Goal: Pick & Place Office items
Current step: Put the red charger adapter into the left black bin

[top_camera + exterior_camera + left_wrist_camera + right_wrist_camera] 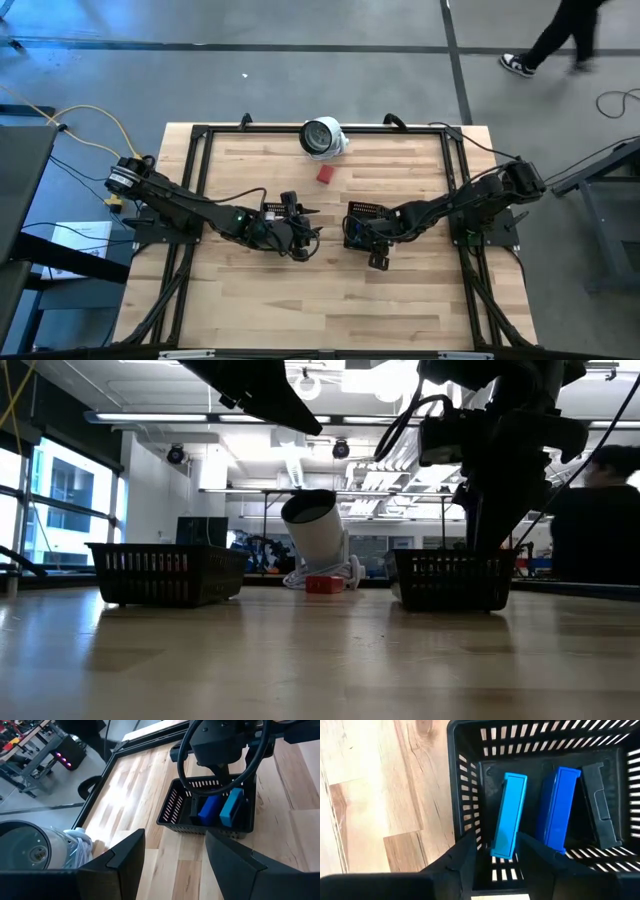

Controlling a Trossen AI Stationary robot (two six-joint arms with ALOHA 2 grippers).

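over the right tray (465,795), right gripper (497,851) jaws spread around teal piece (509,815).

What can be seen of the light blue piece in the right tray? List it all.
The light blue piece is a flat, plastic-looking rectangular block with a raised rim. It stands on edge, slightly tilted, on the floor of the black mesh tray, beside a darker blue piece. The right gripper hangs above it, fingers apart, not gripping it.
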